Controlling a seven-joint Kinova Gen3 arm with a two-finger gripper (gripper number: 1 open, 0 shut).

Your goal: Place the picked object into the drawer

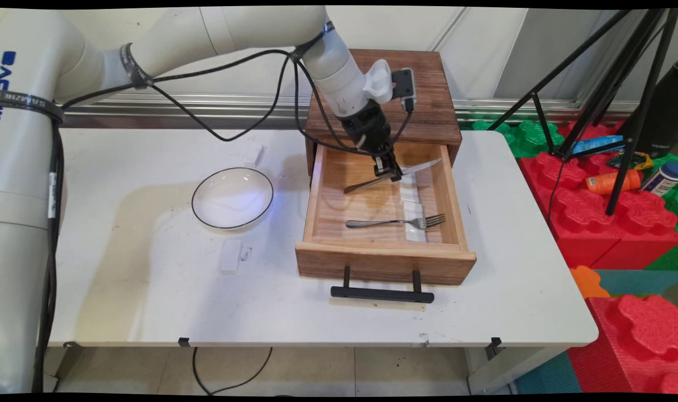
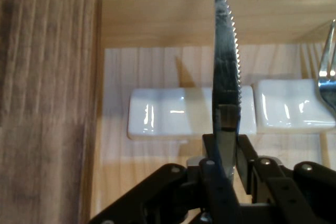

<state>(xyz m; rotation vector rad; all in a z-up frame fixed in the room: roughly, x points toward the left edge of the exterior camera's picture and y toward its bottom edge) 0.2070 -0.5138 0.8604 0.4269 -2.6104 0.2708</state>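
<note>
Table (image 1: 149, 290): holds a wooden box, its drawer (image 1: 385, 262) pulled open.
Drawer contents: fork (image 1: 397, 222) across a white rest (image 2: 294, 111); second rest (image 2: 173, 114) beside it.
Bowl (image 1: 232, 197): sits left, empty.
Gripper (image 1: 392, 172): clenched on knife (image 2: 226, 77), raised inside drawer.

One camera looks down across the desk (image 1: 149, 301) toward the wall; the other rides the claw (image 2: 224, 153), close above the open drawer (image 1: 383, 262) both show.
</note>
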